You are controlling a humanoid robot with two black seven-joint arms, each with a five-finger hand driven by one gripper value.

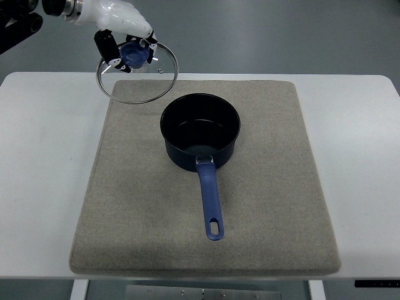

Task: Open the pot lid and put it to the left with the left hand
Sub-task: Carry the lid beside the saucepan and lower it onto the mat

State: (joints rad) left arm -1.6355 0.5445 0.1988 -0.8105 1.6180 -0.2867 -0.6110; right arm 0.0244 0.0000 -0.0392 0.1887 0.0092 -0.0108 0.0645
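Left hand: my robot's left hand [125, 45], reaching in from the upper left, has its fingers wrapped around the blue knob [134, 54] of the glass lid [137, 70]; I judge the hold firm, since the lid hangs from it.

Lid: clear glass with a metal rim, tilted and lifted clear of the pot, carried up and to the left; in this top view its lower edge overlaps the upper left corner of the grey mat [262, 206], though I cannot tell how high it hangs above it.

Pot: the dark blue saucepan [200, 128] stands open near the middle of the mat, nothing visible inside, its blue handle [210, 203] pointing toward the bottom of the picture.

Surface: the mat lies on a white tabletop [44, 175], with bare white surface showing to the left of the mat.

Right hand: not in the picture.

Step in hand: by my reading the lid is off and the carry to the left is under way; the set-down is not yet done.

Next move: I expect to bring the lid down on the left, well apart from the pot, level it so the rim meets the surface flat, then loosen the fingers from the knob.

Risk: a tilted glass lid may land on its edge and roll or slide.
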